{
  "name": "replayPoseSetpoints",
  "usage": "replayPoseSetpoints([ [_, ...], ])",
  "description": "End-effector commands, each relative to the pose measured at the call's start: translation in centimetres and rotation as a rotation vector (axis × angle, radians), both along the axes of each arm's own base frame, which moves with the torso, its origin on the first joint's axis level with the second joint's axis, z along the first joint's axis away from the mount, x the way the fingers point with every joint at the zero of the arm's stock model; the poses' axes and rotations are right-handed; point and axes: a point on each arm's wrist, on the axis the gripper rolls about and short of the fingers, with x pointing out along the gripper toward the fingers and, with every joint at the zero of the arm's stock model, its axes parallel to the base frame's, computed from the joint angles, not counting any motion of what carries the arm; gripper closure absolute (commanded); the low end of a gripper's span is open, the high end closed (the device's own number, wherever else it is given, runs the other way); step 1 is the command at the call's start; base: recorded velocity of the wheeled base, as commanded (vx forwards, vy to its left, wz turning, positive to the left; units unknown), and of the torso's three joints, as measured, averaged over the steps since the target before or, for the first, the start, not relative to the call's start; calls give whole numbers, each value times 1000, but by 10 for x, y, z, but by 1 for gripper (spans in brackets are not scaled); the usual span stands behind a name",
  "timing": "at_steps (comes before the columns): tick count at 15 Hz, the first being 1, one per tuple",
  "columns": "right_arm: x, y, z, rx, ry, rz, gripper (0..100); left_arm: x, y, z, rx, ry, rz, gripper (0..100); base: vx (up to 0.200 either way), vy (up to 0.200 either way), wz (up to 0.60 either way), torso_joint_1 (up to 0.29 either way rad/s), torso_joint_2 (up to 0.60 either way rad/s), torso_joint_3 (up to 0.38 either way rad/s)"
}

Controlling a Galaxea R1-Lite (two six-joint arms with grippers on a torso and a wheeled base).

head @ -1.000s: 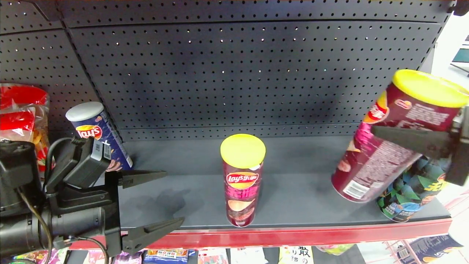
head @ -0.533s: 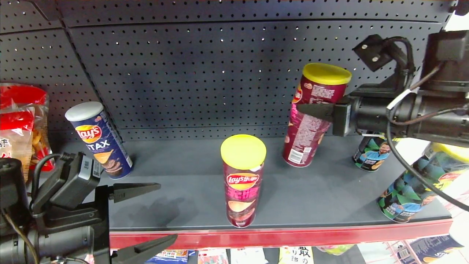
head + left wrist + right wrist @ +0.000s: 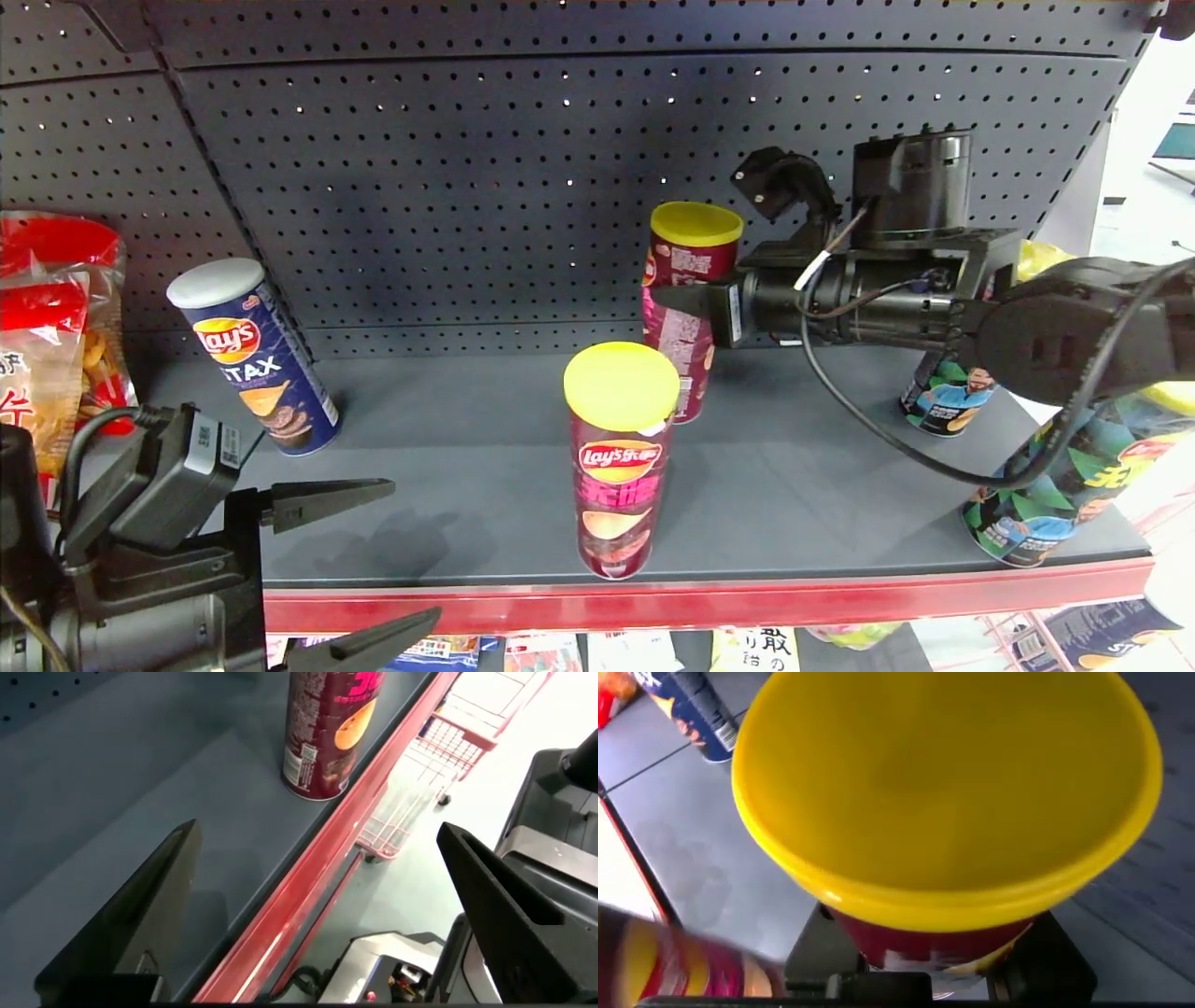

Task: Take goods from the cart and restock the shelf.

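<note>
My right gripper (image 3: pixel 680 303) is shut on a maroon chip can (image 3: pixel 689 280) with a yellow lid (image 3: pixel 943 784). It holds the can slightly tilted, deep on the grey shelf (image 3: pixel 794 485), with the base at or just above the shelf floor. A matching maroon can (image 3: pixel 619 457) stands upright at the shelf's front edge, just in front of the held one, and appears again in the left wrist view (image 3: pixel 322 728). My left gripper (image 3: pixel 411 551) hangs open at the lower left, level with the red shelf lip (image 3: pixel 709 602), its fingers (image 3: pixel 140 924) holding nothing.
A blue chip can (image 3: pixel 252 359) stands on the shelf at the left, with snack bags (image 3: pixel 47 308) beyond it. Green-and-black cans (image 3: pixel 934 397) (image 3: pixel 1036 504) stand at the right end. A red wire cart (image 3: pixel 467 728) is below the shelf.
My right arm has carried the maroon can from the right edge leftward and deeper into the shelf, to behind the front can. My left gripper has sunk a little, still open.
</note>
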Motion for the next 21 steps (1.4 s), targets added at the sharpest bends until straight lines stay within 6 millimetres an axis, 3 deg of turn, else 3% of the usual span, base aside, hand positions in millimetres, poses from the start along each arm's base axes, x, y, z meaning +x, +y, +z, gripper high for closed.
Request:
replayPoseSetpoints([
  [1,15,11,-17,-7,15,5,100,0,0,0,-1,5,0,0,0,0,0,0,0,0],
  [7,21,23,-34,-6,20,21,100,2,-1,-1,-4,19,5,0,0,0,0,0,0,0],
  [12,19,26,-37,-13,24,31,100,1,0,-2,-4,21,5,0,0,0,0,0,0,0],
  [13,18,28,-37,-12,25,35,0,1,0,-2,-4,21,5,0,0,0,0,0,0,0],
  [17,16,27,-33,-7,20,31,0,2,-1,-2,-3,23,5,0,0,0,0,0,0,0],
  [21,-1,16,-24,-7,17,18,0,3,-1,-3,-1,28,7,0,0,0,0,0,0,0],
])
